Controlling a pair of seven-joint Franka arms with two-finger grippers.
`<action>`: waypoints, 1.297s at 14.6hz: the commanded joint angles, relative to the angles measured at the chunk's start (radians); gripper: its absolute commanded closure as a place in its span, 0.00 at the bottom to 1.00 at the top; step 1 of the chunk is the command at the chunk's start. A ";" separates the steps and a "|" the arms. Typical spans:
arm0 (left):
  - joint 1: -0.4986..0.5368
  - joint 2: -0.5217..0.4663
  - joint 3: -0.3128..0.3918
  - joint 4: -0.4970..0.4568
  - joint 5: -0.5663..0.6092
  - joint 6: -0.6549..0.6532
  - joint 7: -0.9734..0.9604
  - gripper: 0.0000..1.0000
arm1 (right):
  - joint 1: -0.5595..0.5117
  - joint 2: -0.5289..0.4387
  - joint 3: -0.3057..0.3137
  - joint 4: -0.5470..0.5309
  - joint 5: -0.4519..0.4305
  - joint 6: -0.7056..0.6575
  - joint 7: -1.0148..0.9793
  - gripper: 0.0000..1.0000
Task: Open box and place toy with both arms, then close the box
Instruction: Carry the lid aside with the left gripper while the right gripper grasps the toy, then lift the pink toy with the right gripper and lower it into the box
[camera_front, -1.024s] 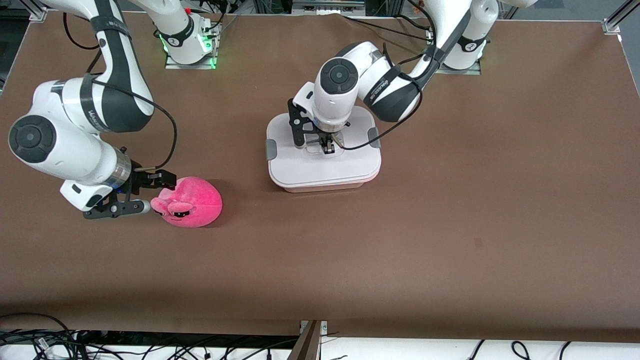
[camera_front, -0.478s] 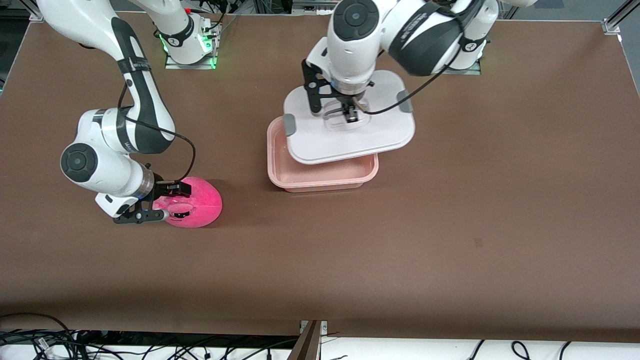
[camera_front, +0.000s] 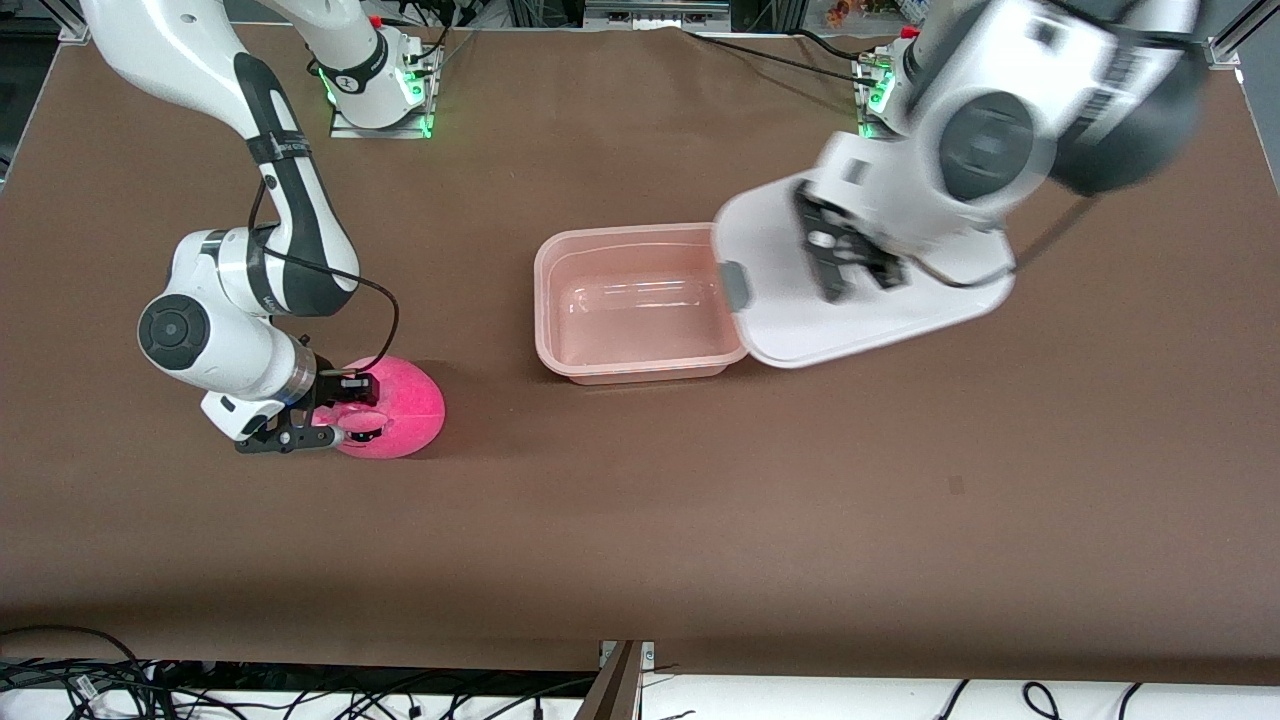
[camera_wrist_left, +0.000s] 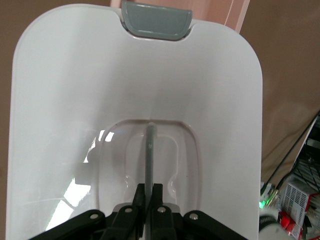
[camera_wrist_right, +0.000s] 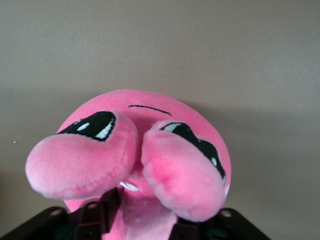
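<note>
Left pincer (camera_front: 845, 262) clamps the lid (camera_front: 800, 320) off the box (camera_front: 640, 300). Right pincer (camera_front: 335, 415) grips the toy (camera_front: 400, 410), at the box's 8 o'clock; lifting follows.

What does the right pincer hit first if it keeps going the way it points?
The toy. The right pincer sits low at the table, aimed almost straight down, fingers either side of the plush by its ears. Whether they have closed is unclear. Past the toy, bare table.

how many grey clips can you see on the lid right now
1. A grey clip shows on the edge of the lid nearest the open box. The left gripper holds the lid up by its handle; the arm may hide a second clip.
</note>
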 joint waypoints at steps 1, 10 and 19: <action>0.230 -0.008 -0.019 0.002 0.010 -0.032 0.232 1.00 | 0.001 -0.017 0.000 0.005 0.022 -0.008 -0.046 1.00; 0.452 0.027 -0.025 -0.001 0.212 0.041 0.545 1.00 | 0.096 -0.088 0.018 0.218 -0.052 -0.325 -0.173 1.00; 0.450 0.032 -0.029 0.008 0.212 0.041 0.556 1.00 | 0.314 -0.088 0.168 0.382 -0.168 -0.531 -0.384 1.00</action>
